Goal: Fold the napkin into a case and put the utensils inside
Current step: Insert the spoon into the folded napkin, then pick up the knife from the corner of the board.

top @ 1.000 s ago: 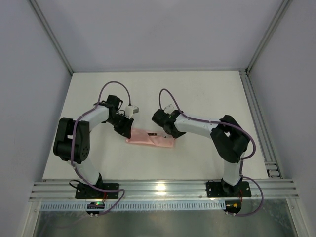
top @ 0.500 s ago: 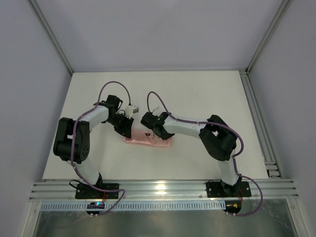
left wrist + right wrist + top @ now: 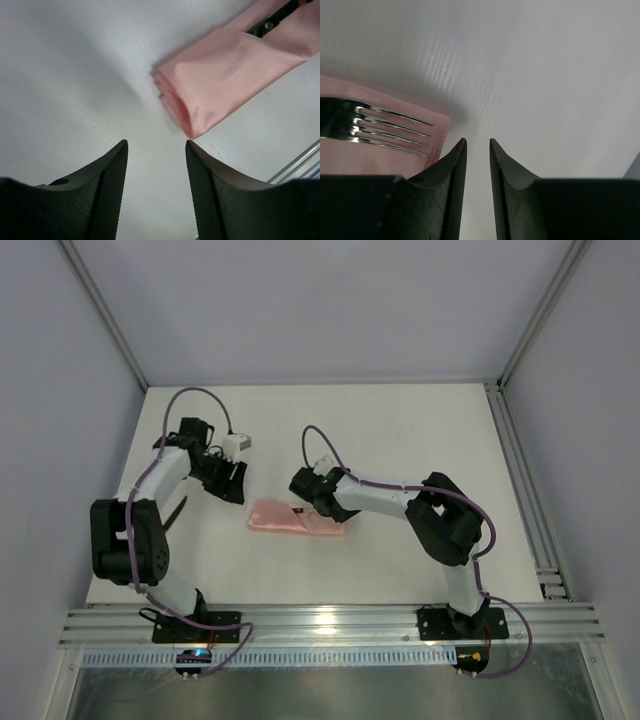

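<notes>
Left claw point(image 3: 156, 152) now clear of case point(image 3: 225, 75), apart; right claw point(image 3: 478, 146) barely apart

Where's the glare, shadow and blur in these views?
Top external: sharp overall, with one glare spot on the front rail. Left wrist: left gripper is soft in the foreground, and the napkin case throws a soft shadow on the table. Right wrist: bright streaks on the fork tines, and right gripper is dark and blurred.
</notes>
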Tool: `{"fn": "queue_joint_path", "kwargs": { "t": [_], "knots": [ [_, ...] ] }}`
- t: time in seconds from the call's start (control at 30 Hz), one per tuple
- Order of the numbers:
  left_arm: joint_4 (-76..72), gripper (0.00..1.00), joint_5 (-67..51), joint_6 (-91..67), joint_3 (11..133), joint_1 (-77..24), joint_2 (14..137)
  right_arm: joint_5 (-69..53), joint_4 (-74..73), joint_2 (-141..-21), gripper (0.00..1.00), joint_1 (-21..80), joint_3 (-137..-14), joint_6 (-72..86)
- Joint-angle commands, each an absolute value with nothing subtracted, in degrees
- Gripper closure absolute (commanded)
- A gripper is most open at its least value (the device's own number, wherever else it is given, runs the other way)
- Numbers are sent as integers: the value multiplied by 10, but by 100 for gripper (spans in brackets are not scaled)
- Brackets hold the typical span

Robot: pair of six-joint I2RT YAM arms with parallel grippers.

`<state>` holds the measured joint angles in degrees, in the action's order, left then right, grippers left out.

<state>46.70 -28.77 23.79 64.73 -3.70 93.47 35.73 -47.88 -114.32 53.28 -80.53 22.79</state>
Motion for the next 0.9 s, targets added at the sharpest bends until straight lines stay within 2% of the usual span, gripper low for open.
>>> {"fn": "queue_joint_path", "kwargs": {
  "t": [0.0, 0.07, 0.13, 0.27, 0.43, 0.53, 0.7, 0.87],
  "knots": [
    [534, 46, -240, 280, 693, 28, 864, 386, -464, -1078, 70, 519, -791, 217],
    [576, 43, -201, 297, 694, 51, 842, 385, -460, -1054, 64, 517, -788, 201],
    [618, 43, -176, 323, 680, 117, 831, 381, -459, -1035, 56, 517, -790, 186],
    [622, 43, -119, 379, 637, 189, 824, 375, -457, -1009, 52, 517, -790, 177],
    [576, 43, -85, 436, 578, 277, 853, 365, -454, -992, 52, 517, -784, 175],
    [542, 43, -75, 454, 563, 288, 876, 361, -459, -990, 52, 516, -782, 177],
    [505, 43, -60, 467, 559, 300, 940, 358, -458, -976, 52, 517, -768, 181],
    [510, 46, -105, 468, 601, 353, 993, 358, -456, -968, 52, 516, -759, 178]
  ]
}}
